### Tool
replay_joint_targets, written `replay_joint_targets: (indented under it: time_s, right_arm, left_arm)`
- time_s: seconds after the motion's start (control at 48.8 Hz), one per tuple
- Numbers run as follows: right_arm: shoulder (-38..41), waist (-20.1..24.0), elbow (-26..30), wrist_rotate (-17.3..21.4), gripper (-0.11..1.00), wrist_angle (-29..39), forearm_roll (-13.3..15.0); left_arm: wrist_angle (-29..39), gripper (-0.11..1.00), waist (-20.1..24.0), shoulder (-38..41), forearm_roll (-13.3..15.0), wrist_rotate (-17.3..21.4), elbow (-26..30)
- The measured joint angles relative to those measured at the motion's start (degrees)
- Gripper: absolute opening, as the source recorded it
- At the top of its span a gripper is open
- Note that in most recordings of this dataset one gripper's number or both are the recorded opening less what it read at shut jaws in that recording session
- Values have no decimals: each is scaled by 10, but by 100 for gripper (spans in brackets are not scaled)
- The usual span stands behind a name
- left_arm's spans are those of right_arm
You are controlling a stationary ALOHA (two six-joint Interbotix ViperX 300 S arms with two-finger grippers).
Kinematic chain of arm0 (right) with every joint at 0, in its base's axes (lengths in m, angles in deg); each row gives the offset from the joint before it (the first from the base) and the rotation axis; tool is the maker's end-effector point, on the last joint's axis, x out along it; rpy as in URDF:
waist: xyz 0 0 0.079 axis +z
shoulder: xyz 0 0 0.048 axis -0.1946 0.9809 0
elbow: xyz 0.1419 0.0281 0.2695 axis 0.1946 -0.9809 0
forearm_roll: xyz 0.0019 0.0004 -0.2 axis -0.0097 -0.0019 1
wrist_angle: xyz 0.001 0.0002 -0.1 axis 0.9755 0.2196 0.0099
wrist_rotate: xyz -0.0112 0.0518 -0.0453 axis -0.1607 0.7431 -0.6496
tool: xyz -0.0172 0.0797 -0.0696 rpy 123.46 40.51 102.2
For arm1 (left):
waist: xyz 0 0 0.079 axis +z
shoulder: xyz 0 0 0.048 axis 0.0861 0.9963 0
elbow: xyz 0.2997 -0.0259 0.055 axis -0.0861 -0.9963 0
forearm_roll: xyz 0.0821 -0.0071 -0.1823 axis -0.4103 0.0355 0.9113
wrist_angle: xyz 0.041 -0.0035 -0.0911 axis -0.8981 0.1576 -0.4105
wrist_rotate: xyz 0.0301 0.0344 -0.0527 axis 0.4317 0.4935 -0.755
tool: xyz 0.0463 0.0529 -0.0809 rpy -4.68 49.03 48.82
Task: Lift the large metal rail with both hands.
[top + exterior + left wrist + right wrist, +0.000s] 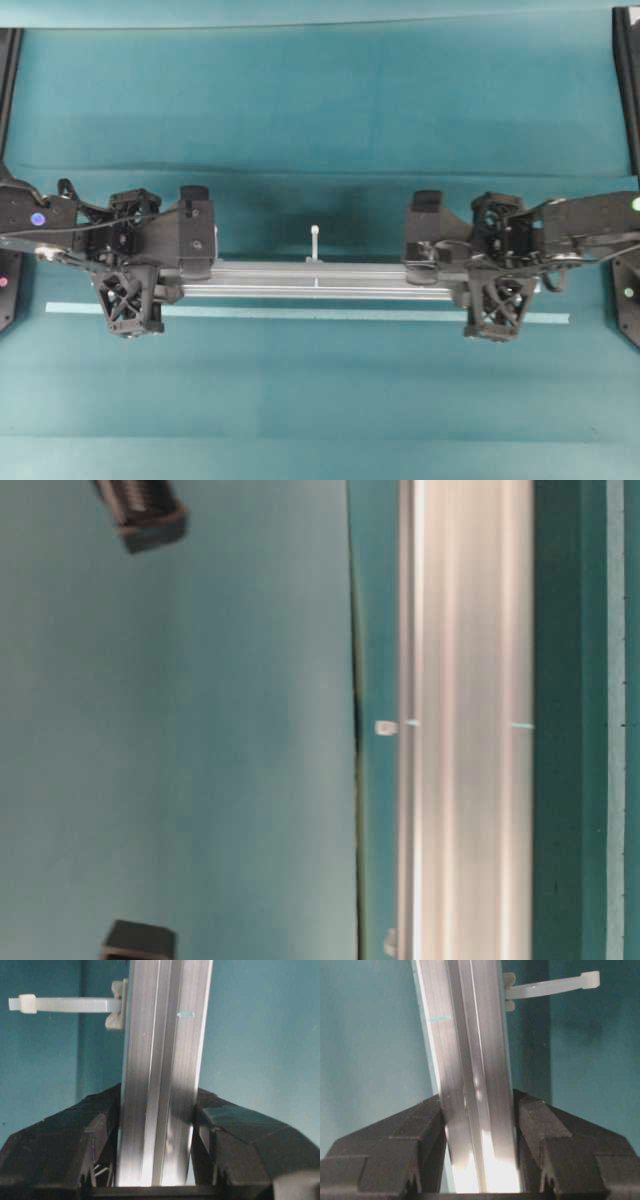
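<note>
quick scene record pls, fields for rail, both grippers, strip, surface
rail: large metal rail, silver, grooved, crosswise between the arms
left gripper: shut on the rail, a finger on each side
right gripper: shut on the rail's other end
zip tie: white, sticking out mid-rail
strip: thin pale strip beside the rail
surface: teal table

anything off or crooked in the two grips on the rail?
Nothing stands out. The left gripper and right gripper each clamp an end of the large metal rail, which runs level across the overhead view, parallel to the pale strip.
</note>
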Motion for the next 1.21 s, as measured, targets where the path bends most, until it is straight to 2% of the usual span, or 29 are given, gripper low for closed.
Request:
replay_joint_targets:
  time_s: [0.389, 1.209]
  right_arm:
    - [18, 4, -8, 0, 39, -17, 0]
    - [37, 11, -13, 1, 39, -42, -4]
  left_arm:
    - [-55, 36, -2, 48, -2, -4, -9]
    - [-61, 36, -16, 51, 0, -8, -15]
